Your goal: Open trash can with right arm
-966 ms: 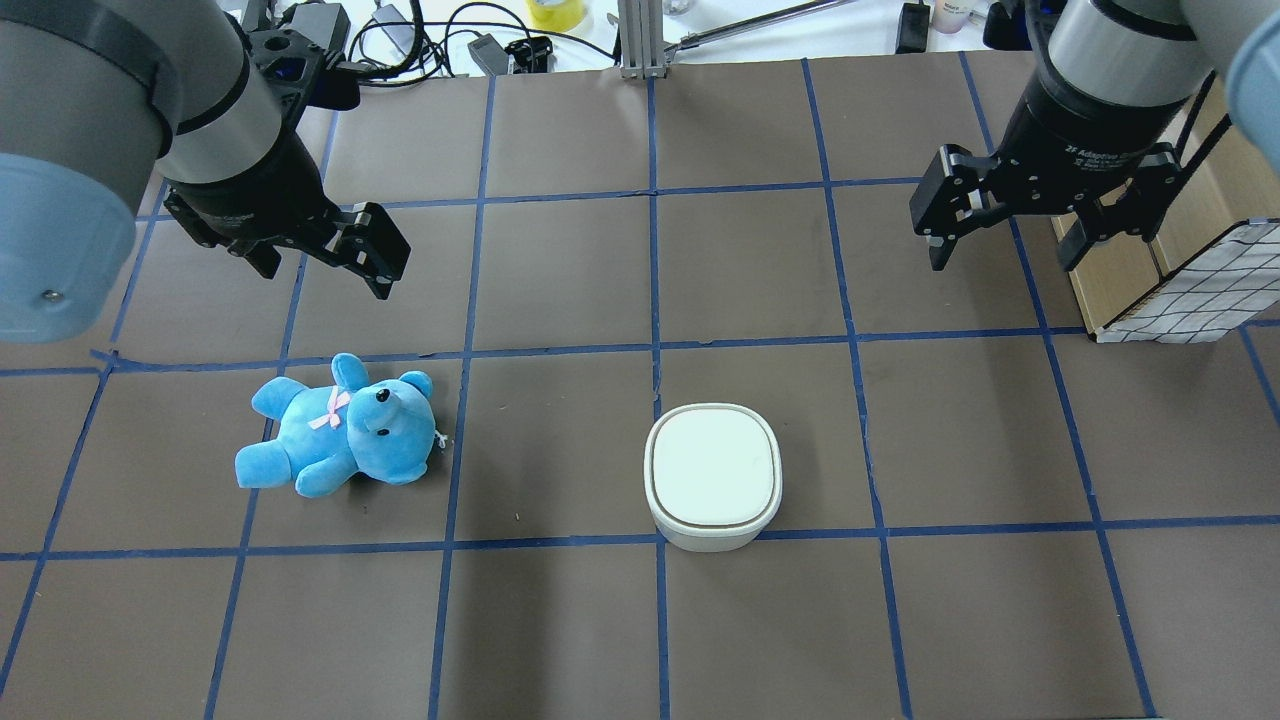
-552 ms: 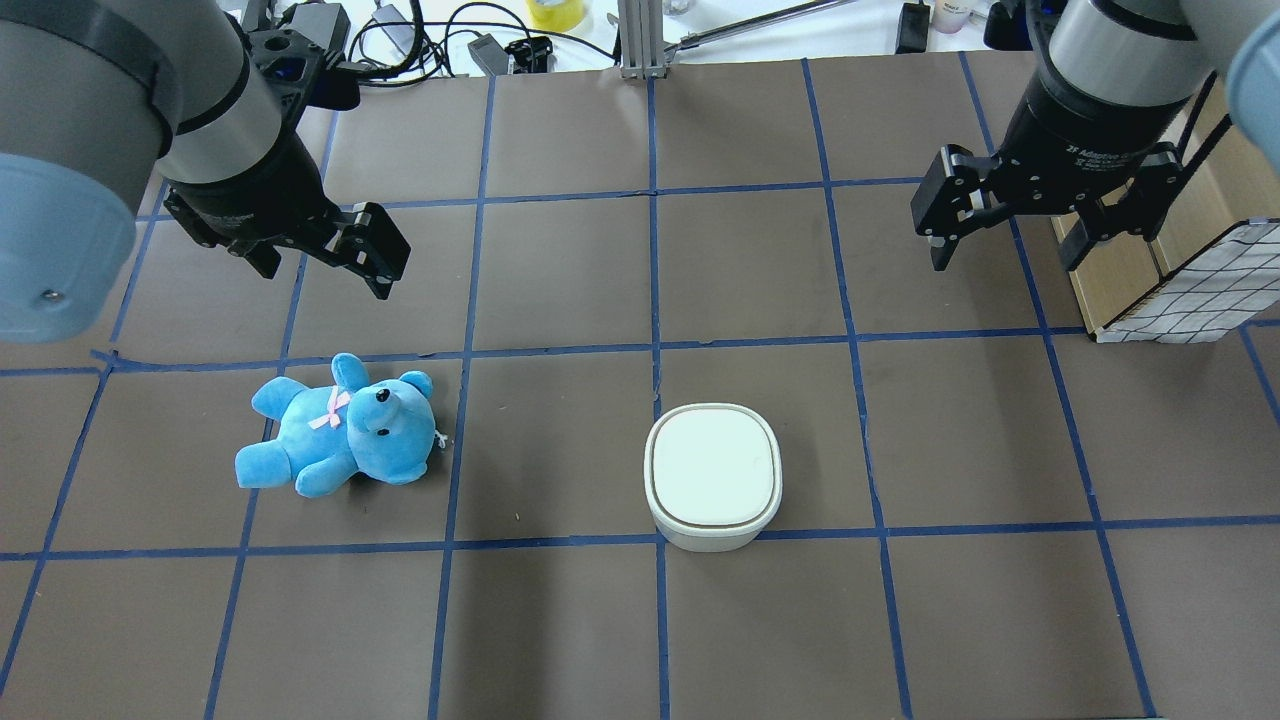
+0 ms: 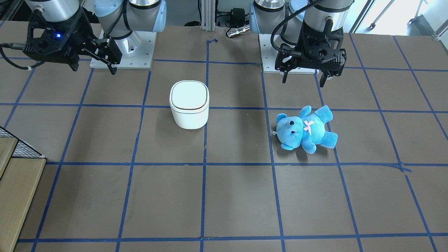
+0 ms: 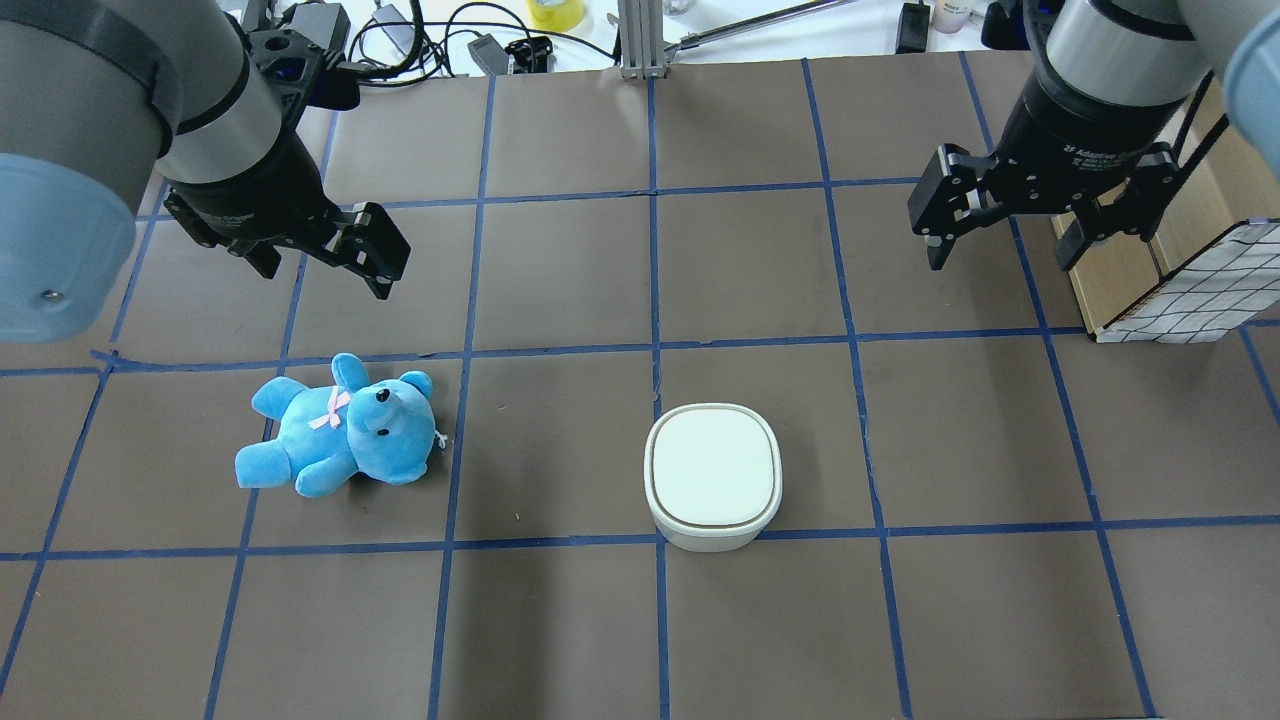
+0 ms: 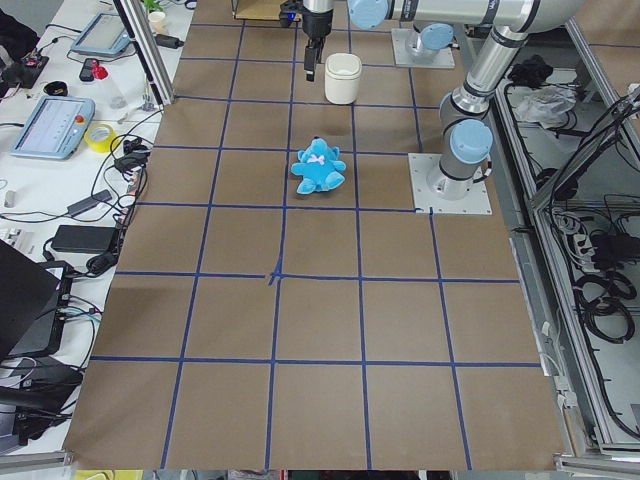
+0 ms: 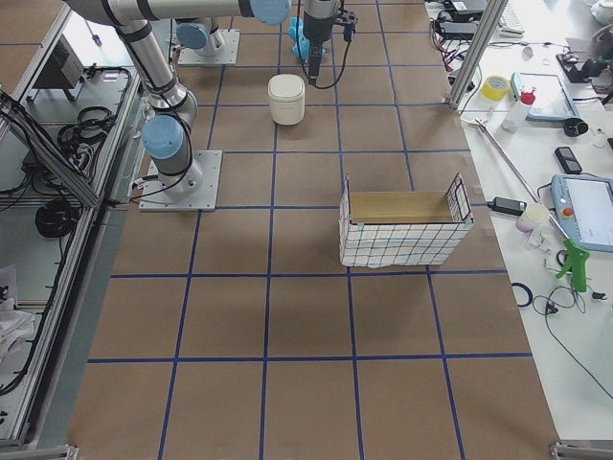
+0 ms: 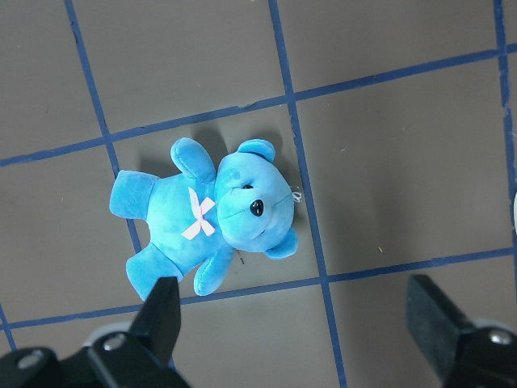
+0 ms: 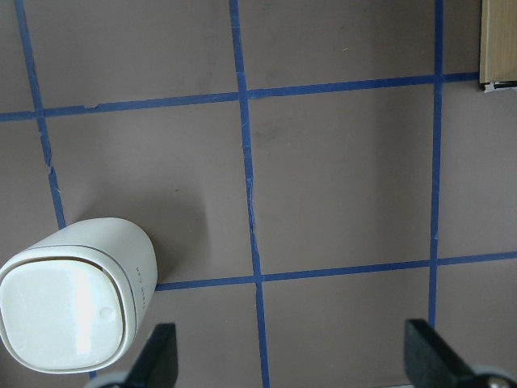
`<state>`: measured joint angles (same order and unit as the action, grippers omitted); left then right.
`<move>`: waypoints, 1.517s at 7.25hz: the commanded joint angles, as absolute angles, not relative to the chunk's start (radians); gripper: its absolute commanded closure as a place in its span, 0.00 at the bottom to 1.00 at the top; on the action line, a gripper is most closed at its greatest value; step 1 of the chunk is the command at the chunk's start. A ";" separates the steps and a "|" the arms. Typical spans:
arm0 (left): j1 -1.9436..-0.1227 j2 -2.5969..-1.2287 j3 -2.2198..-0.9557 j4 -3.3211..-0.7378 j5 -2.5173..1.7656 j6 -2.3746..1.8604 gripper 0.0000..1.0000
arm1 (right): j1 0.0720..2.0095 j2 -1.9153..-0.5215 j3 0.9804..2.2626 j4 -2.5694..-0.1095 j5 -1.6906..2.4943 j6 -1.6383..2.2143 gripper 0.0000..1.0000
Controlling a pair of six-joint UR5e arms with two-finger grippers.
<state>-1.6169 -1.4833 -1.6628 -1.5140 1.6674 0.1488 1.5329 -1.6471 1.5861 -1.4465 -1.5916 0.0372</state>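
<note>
The trash can (image 4: 713,477) is a small white bin of smooth, slightly glossy plastic, square in outline with well-rounded corners. It stands upright on the tabletop (image 4: 560,630), well in from every edge. Its flat lid (image 4: 713,467) lies shut, ringed by a thin dark seam. Nothing touches it.

The tabletop is covered in a matte brown sheet, divided into large squares by strips of blue tape (image 4: 655,300).

The right arm (image 4: 1110,60), a silver-grey tube with light blue joint caps, hangs over the tabletop closer to the cable-strewn far edge than the trash can is. Its black right claw (image 4: 1001,262) is spread wide with nothing between its two angular fingers, and it is well apart from the trash can. A small blue light (image 3: 57,35) glows on its body. In the right wrist view the trash can sits in the lower left corner, off to one side of the spread fingertips.

The left arm (image 4: 130,110) hovers on the other side. Its black left claw (image 4: 325,280) is also fully parted and empty, above bare tabletop.

Near it lies a blue teddy bear (image 4: 340,440) of soft plush, on its back, with a pink ribbon bow at its neck.

Toward the right end of the tabletop stands a crate (image 4: 1190,290) with white wire-mesh walls and a wooden floor.
</note>
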 commanded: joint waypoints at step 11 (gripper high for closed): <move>-1.617 -1.483 -1.663 -1.514 1.667 0.149 0.00 | 1.540 -1.646 1.583 -1.443 -1.589 0.034 0.00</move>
